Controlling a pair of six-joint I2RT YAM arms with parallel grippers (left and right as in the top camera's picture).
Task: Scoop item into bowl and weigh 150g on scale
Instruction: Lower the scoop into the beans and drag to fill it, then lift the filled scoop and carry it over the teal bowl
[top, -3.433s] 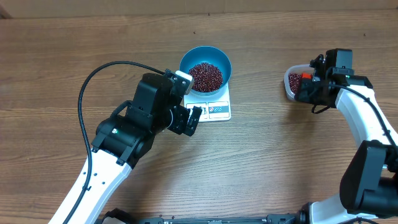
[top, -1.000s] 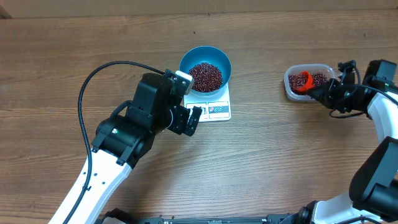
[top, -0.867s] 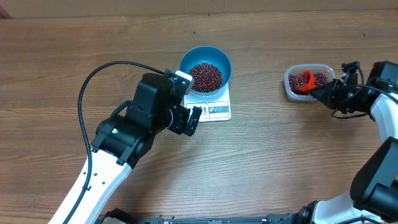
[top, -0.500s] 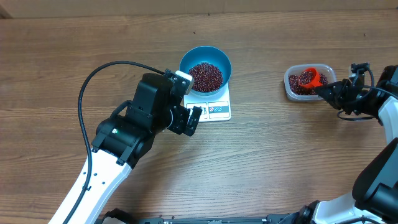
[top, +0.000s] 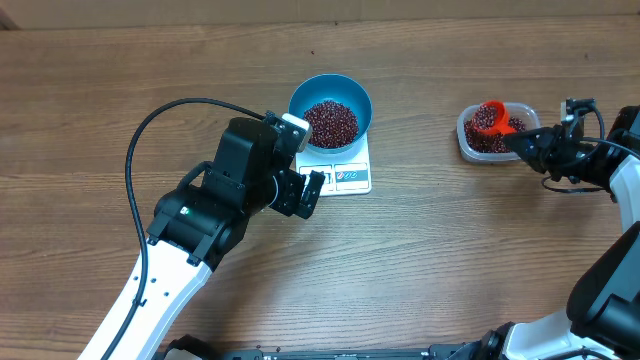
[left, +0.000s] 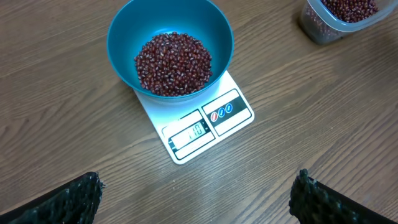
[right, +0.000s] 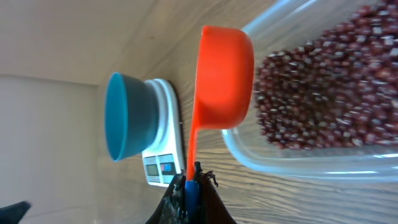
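Right claw (top: 524, 146) clamps the orange scoop (top: 489, 116) by its handle — cup seemingly loaded — over the tub (top: 463, 137) ahead. Left claw (top: 303, 192) gapes empty; bowl (left: 124, 37) of beans (left: 174, 62) sits on the scale (left: 214, 121) just ahead.

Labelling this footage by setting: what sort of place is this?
Likely a robot lab workbench, not a kitchen: a plain wooden table, a cabled robot arm, and a scale bearing a bowl of beans.

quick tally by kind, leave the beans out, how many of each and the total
blue bowl: 1
clear tub: 1
white scale: 1
orange scoop: 1
grippers: 2 (left gripper, right gripper)
total: 6
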